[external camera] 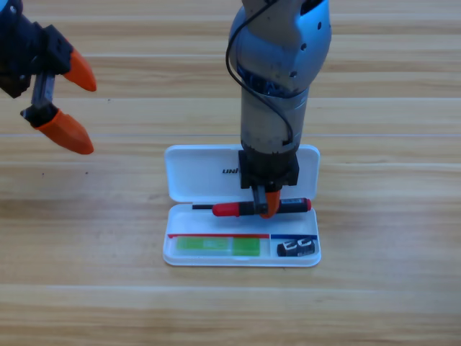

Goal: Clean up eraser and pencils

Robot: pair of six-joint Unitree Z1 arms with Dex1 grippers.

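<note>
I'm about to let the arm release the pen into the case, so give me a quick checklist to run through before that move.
1. Red-and-black pen over the white case tray: ok.
2. Right gripper on the pen's middle: ok.
3. Pen lying flat in the tray: cannot tell.
4. Light-green stick in the front compartment: ok.
5. Eraser in the small right compartment: ok.
6. Left gripper open, away at upper left: ok.

One fixed overhead cam, looks down on wooden table [86, 238].
</note>
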